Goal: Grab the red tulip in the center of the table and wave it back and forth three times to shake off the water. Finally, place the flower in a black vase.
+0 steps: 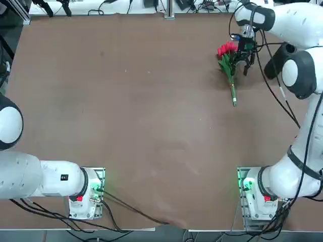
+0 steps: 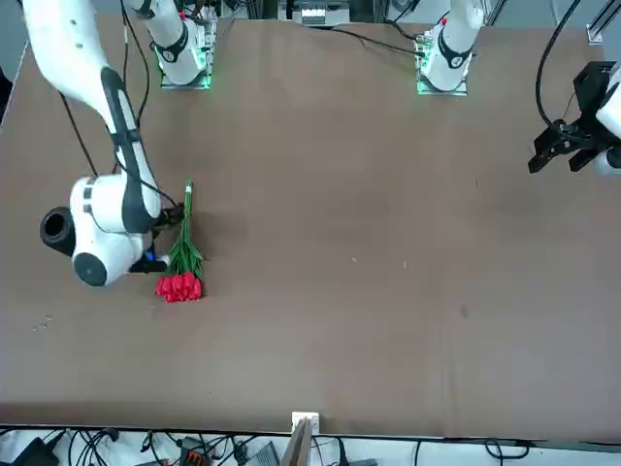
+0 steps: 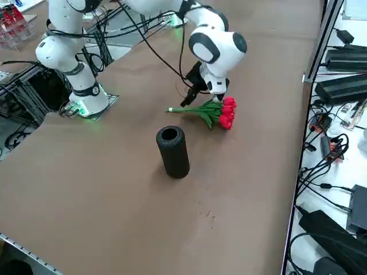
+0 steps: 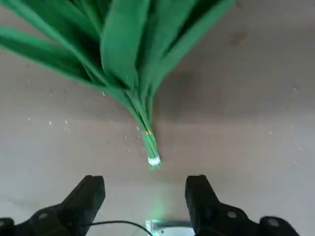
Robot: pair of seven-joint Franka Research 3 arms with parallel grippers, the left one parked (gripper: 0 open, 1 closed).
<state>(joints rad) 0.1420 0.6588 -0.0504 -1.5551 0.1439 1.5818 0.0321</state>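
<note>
The red tulip (image 1: 228, 59) lies flat on the table (image 1: 141, 126) near its far right corner, blooms toward the far edge, stem end pointing back toward the robot. The right gripper (image 1: 245, 61) hangs over the leaves, fingers (image 4: 86, 196) spread apart and holding nothing. The black vase (image 3: 172, 151) stands upright near the table's right edge.

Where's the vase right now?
In the right side view the black vase stands upright on the table, apart from the red tulip lying beyond it.
</note>
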